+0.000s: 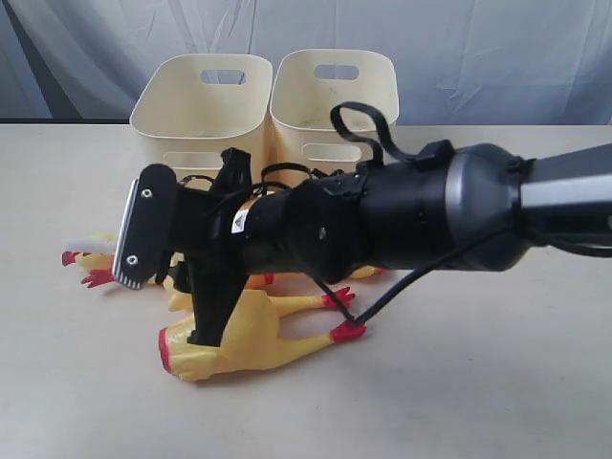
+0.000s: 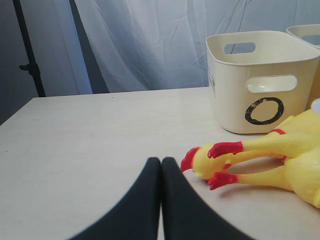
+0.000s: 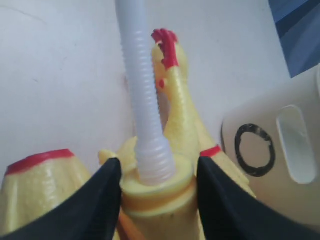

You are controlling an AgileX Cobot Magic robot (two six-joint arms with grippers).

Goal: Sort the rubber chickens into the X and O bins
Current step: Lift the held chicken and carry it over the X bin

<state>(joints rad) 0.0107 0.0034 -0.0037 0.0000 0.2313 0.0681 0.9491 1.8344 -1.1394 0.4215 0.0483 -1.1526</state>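
Several yellow rubber chickens [image 1: 251, 335] lie on the table in front of two cream bins. My right gripper [image 3: 158, 165] is closed round the body of the rubber chicken that has a white ribbed tube [image 3: 145, 100], with a finger pressed on each side. A second chicken with a red comb [image 3: 172, 85] lies just beyond it. The O bin [image 2: 260, 85] stands close by. Most of the other bin [image 2: 306, 31] shows but its mark is hidden. My left gripper [image 2: 161, 161] is shut and empty, over the table beside a chicken's head [image 2: 200, 161].
In the exterior view my right arm [image 1: 411, 215] reaches across and covers the fronts of both bins [image 1: 191, 120] and most of the chickens. A grey curtain [image 1: 478, 38] hangs behind the table. A black stand [image 2: 27, 50] is at the far side.
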